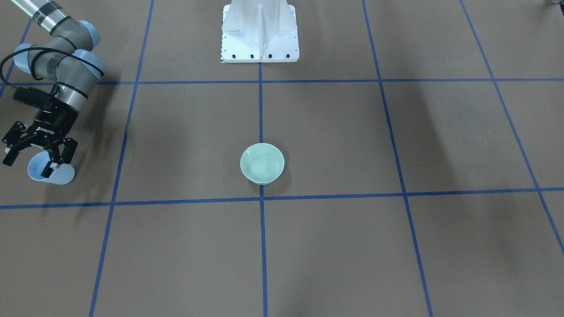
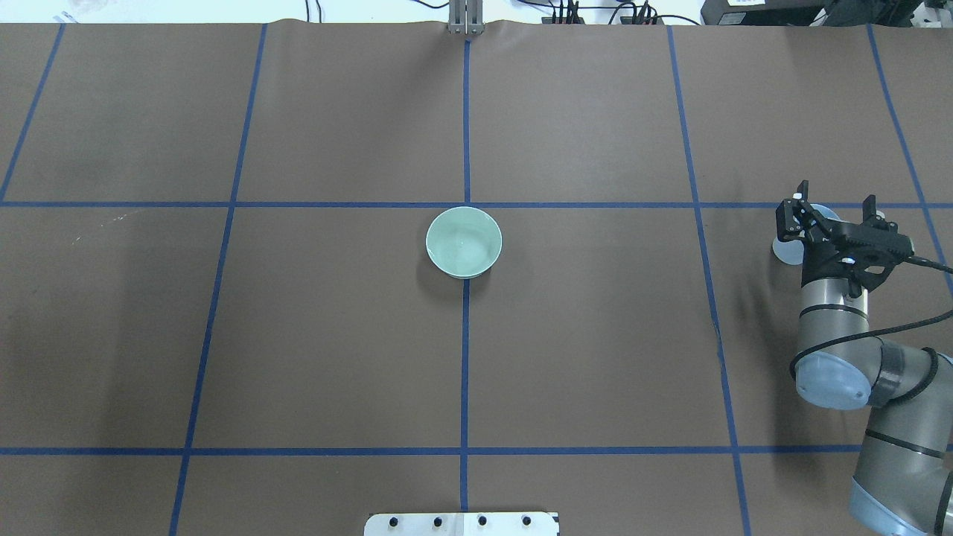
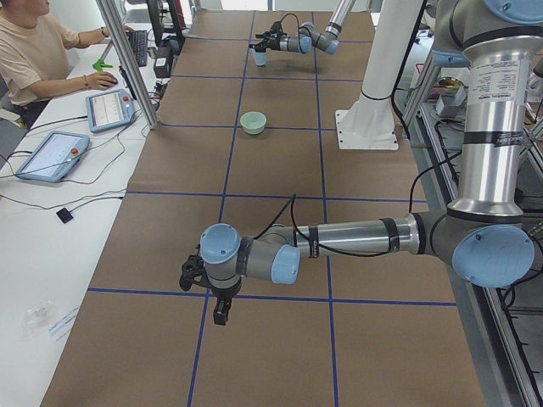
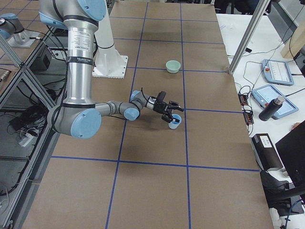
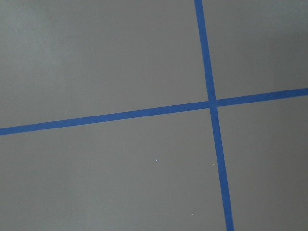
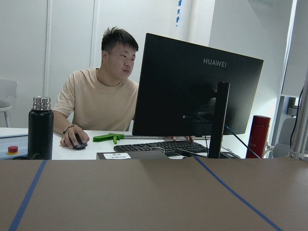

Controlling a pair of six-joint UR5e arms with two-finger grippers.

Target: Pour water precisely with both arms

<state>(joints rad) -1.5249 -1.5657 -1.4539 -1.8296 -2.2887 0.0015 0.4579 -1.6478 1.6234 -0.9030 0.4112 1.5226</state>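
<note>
The table [image 2: 335,335] is mostly bare. The left arm [image 3: 356,237] hangs far off, and its left gripper [image 3: 212,297] is spread. The green bowl [image 2: 464,242] sits at the centre, well apart from the blue cup [image 1: 59,176]. The right gripper [image 1: 31,162] hangs spread over the cup, holding nothing. I'd centre the cup between the fingers, then close gently and keep it upright.

bowl [image 2: 464,242]: table [image 2: 335,335] centre | cup [image 2: 787,251]: far right, by right tool [image 2: 834,197]

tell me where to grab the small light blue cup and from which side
Grip the small light-blue cup on its round side wall, about mid-height, coming in from the robot's side; the open right gripper has just one finger over it. It stands upright, mouth up, so a side pinch likely keeps it level for carrying.
</note>
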